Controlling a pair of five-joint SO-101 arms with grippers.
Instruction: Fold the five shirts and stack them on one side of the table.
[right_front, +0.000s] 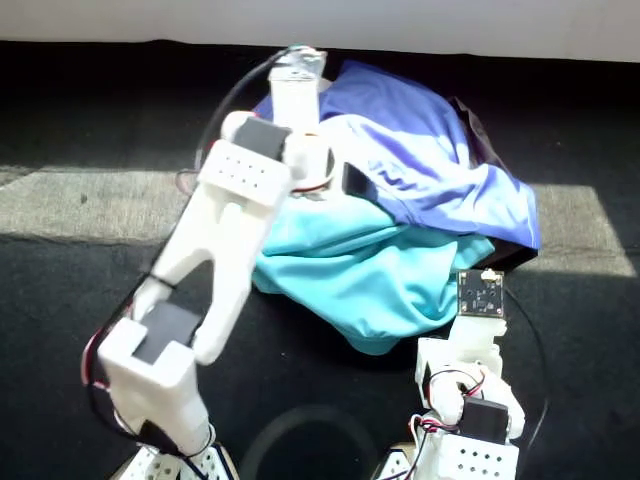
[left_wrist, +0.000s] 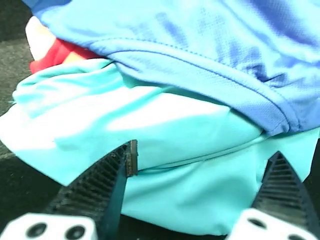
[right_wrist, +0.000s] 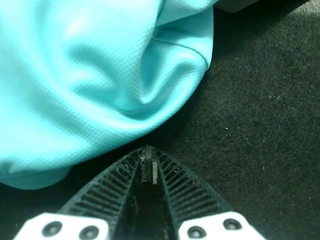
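No text, label, number or sign can be read. The turquoise shirt (right_front: 370, 270) and blue shirt (right_front: 420, 150) show plain cloth. Any marks on the small circuit board (right_front: 481, 294) are too small to make out.

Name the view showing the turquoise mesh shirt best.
High view: the crumpled turquoise mesh shirt shows widest, partly under a blue mesh shirt. Left wrist view gives one side close up; right wrist view, a folded edge.
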